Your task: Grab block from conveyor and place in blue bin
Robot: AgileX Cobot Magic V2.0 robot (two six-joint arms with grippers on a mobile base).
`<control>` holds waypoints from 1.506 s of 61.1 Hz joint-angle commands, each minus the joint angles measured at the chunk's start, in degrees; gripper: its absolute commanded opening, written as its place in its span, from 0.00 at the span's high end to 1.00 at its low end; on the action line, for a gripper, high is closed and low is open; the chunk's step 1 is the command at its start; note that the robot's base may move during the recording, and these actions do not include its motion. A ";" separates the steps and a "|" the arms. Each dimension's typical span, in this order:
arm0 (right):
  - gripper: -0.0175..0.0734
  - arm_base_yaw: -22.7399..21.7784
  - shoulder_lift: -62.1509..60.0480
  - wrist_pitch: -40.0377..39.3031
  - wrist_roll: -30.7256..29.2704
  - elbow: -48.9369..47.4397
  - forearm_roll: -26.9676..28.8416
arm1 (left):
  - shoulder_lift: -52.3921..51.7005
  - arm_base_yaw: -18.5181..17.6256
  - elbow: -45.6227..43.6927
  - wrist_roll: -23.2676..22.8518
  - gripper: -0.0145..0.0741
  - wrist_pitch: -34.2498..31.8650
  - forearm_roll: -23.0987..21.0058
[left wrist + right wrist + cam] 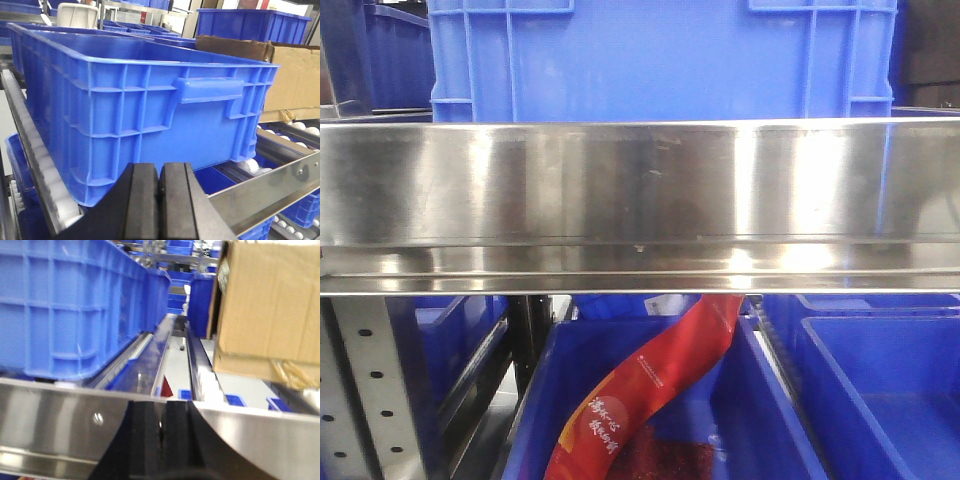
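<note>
A large blue bin [150, 95] stands on a rack of white rollers [50, 175], close in front of my left gripper [160, 175]. That gripper is shut, its black pads pressed together with nothing between them. The same blue bin [65, 305] fills the left of the right wrist view, and its wall [660, 50] rises above a steel rail in the front view. My right gripper [162, 412] is shut and empty, low in front of the steel rail [55, 420]. The block and the conveyor are out of view.
A shiny steel rail [640, 190] crosses the whole front view. Below it are more blue bins [890, 390], one holding a red bag [650, 390]. A cardboard box [270, 305] stands to the right of the bin [295, 80]. More blue bins are stacked behind.
</note>
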 commanded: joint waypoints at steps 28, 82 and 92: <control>0.99 -1.55 -0.28 -5.80 1.99 2.89 1.07 | -0.36 0.16 0.12 0.04 0.96 -1.04 -0.20; 0.99 -4.29 -0.28 -5.73 1.99 2.89 0.31 | -0.36 0.16 0.12 0.04 0.96 -1.04 -0.20; 0.99 -4.29 -0.28 -5.73 1.99 2.89 0.31 | -2.55 1.43 1.29 0.04 0.96 -3.12 4.38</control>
